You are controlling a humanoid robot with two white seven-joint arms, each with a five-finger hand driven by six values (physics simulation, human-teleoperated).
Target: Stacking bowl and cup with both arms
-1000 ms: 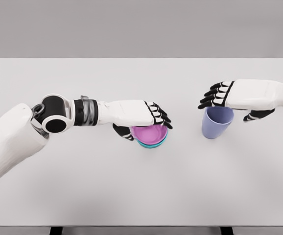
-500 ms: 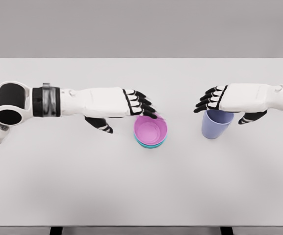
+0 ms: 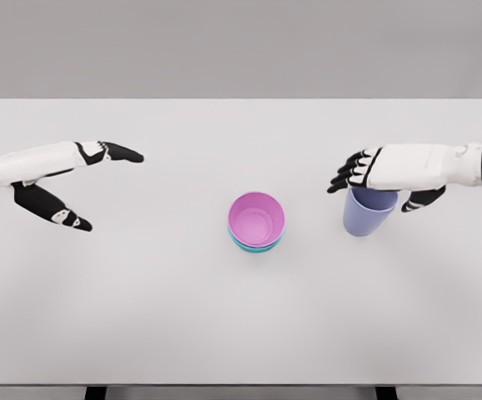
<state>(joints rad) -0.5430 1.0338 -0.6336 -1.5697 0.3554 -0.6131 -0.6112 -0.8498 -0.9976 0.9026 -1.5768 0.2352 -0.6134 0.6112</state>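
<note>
left hand (image 3: 57, 179) spread, near table (image 3: 141, 317) left edge | right hand (image 3: 383, 177) grips cup (image 3: 368, 212) | bowls (image 3: 256, 222) stacked mid-table

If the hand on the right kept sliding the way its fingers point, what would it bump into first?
Probably the left hand: the right hand, over the blue cup, points left, passing behind the pink bowl over bare table. Depth is uncertain.

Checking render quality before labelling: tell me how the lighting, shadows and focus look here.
Head view: even, diffuse light, no glare; only faint soft shadows beside the stacked bowls and blue cup on the white table; everything reasonably sharp, slightly soft throughout.
</note>
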